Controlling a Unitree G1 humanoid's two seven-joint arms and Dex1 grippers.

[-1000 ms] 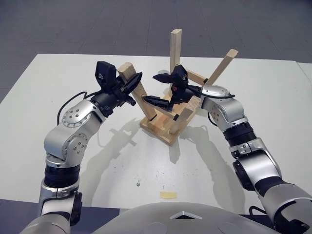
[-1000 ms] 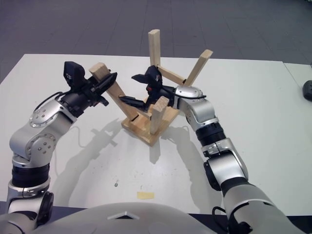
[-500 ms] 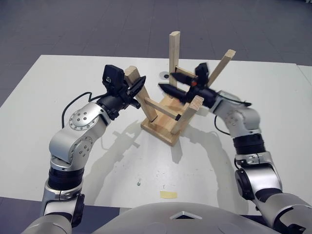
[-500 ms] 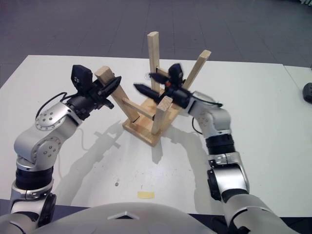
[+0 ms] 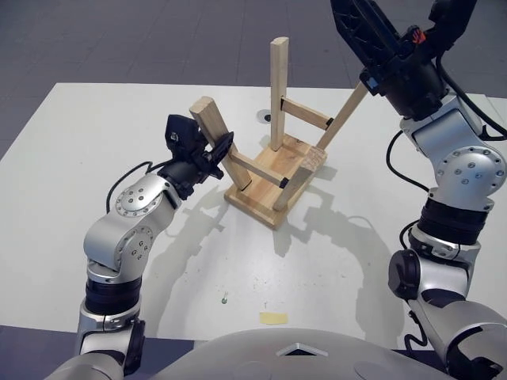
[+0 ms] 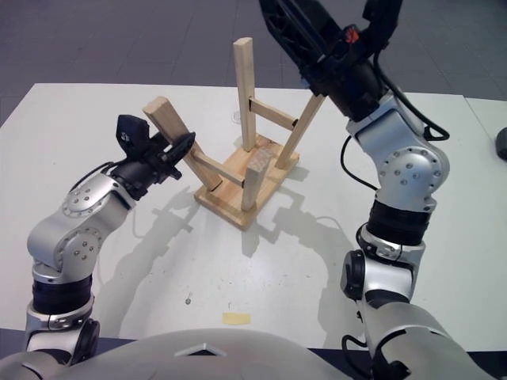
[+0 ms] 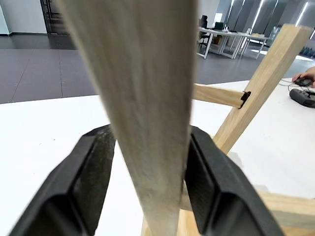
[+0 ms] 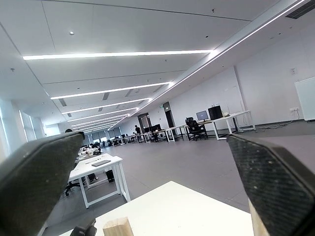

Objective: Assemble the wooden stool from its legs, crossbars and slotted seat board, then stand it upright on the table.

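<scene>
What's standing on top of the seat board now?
Four legs joined by crossbars; the left gripper clamps one leg. How deep they sit in the board is hidden.

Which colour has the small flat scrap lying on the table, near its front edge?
Pale yellow. The scrap shows best in the left eye view, against the white table.

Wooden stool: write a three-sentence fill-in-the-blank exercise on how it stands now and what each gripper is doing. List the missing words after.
1. The stool rests on the table with its seat board down and its legs pointing ____.
2. The left gripper is shut on one ____ of the stool.
3. The right gripper, high above the stool, is ____ and holds nothing.

Missing words: up; leg; open.
</scene>
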